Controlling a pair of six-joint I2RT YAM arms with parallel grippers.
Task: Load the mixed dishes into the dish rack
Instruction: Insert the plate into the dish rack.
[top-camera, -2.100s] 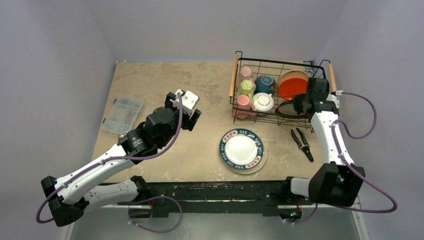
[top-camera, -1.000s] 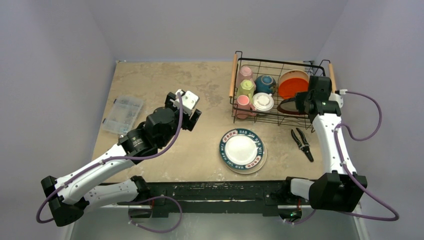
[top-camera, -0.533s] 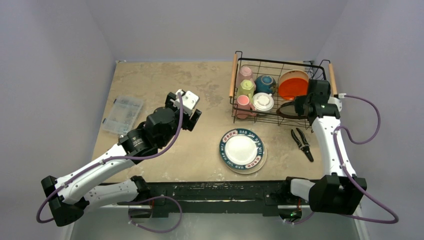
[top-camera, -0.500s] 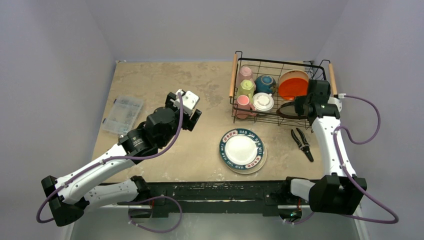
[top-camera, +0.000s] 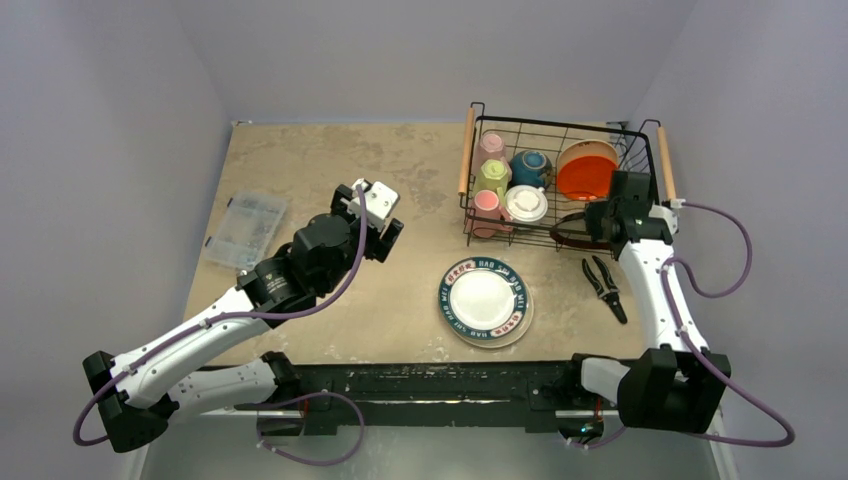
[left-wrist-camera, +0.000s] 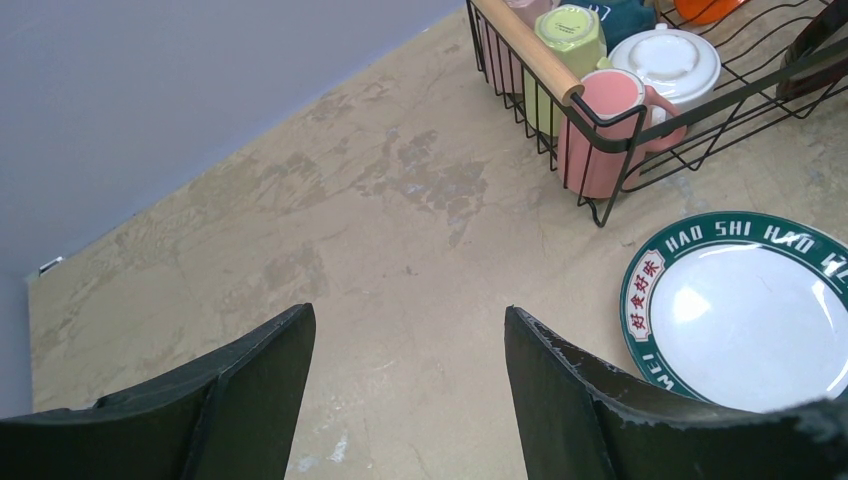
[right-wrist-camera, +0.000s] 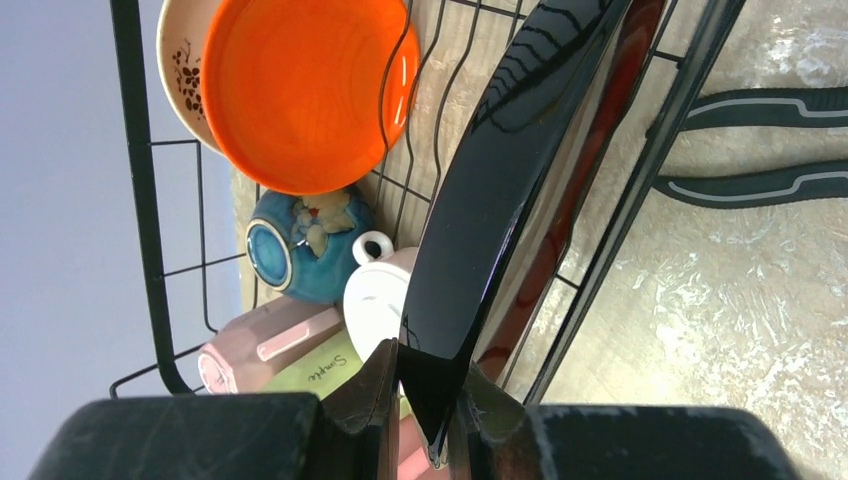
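**Top view.** The dish rack (top-camera: 465, 150) at the far right of the surface (top-camera: 330, 170) already holds four mugs (top-camera: 492, 176) and the teal bowl (top-camera: 530, 167). It also holds the red-orange plate (top-camera: 585, 175), which leans on a cream one behind it. My right tool (top-camera: 592, 224) is clamped on a dark plate (top-camera: 565, 230) at the rack's near right corner, and I judge this plate to be mid-placement. The rimmed white plate (top-camera: 485, 298) lies flat on the surface just beside the rack's near side, not yet loaded, perhaps with another beneath it. My left tool (top-camera: 392, 232) hangs over the middle of the surface, well apart from any dish.

**Left wrist view.** The fingers (left-wrist-camera: 560, 390) stand apart with nothing between them. The rimmed white plate lies ahead to the right, face up.

**Right wrist view.** The fingers (right-wrist-camera: 370, 385) pinch the dark plate's rim. The plate stands on edge and tilted, its long axis running away from the tool along the rack's near wall. Its glossy back faces the mugs and its red face looks toward the pliers (right-wrist-camera: 760, 140) outside the rack. I cannot tell whether its lower rim rests on the wires.
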